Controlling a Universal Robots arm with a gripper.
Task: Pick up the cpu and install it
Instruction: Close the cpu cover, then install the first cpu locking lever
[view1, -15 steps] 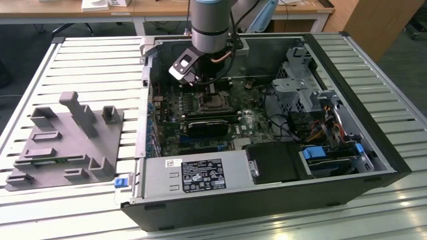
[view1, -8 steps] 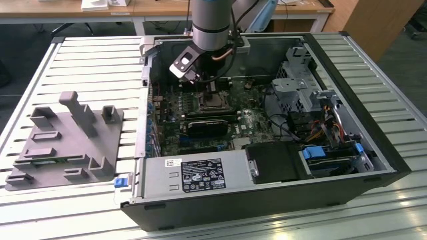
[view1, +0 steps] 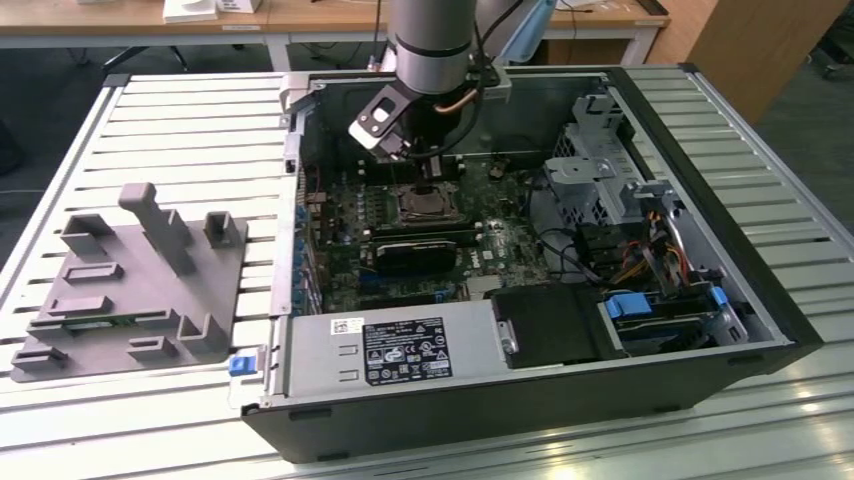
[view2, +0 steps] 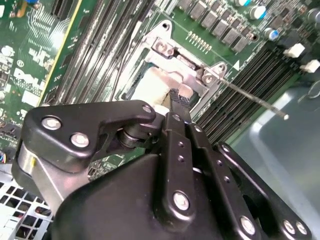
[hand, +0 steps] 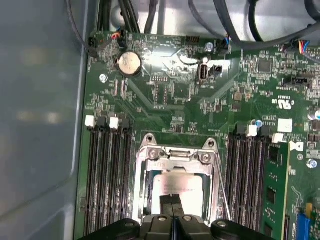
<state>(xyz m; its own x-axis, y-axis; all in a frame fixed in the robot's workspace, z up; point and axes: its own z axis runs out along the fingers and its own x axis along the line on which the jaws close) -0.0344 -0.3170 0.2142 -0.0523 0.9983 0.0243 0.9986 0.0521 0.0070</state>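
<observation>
Gripper (hand: 172, 202): fingers pressed together, pinching nothing, tips down on or just above the top plate of the cpu (hand: 177, 186), flat inside the socket frame (hand: 177, 155); touching or a hair apart, cannot tell. Looks like the seating step: best to keep the tips centred over the frame's opening, press straight down and lightly, no sideways drag, cpu edges parallel to the frame's inner walls. Worth minding the thin latch rod (view2: 252, 100) just beside the frame and the memory slots (hand: 107, 185) flanking it.
</observation>
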